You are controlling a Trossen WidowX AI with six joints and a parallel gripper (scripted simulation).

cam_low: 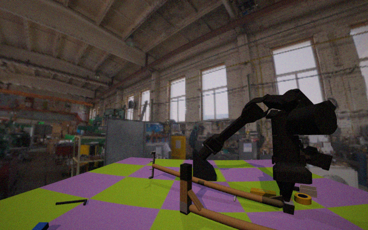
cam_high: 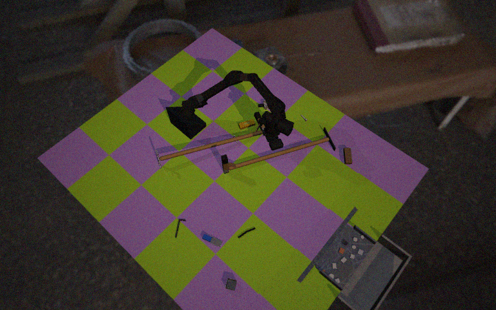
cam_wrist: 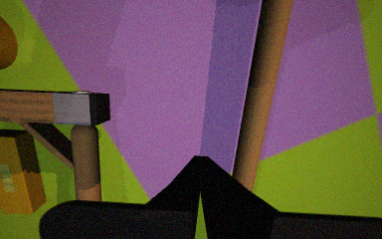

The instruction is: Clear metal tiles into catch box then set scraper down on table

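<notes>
The long scraper lies on the checkered table, its black blade at the right end and its upright grip block at the left. My gripper is shut and empty, pointing down between the scraper's handle and the second long tool; its tips are hidden in the top view. Several pale tiles, such as one tile, an orange piece and a dark piece lie on the steel plate. The catch box is at its far end.
A second long tool with a tined head lies beside the scraper. A yellow block and tape roll lie near its grip. A brown block lies past the blade. A grey bar borders the plate.
</notes>
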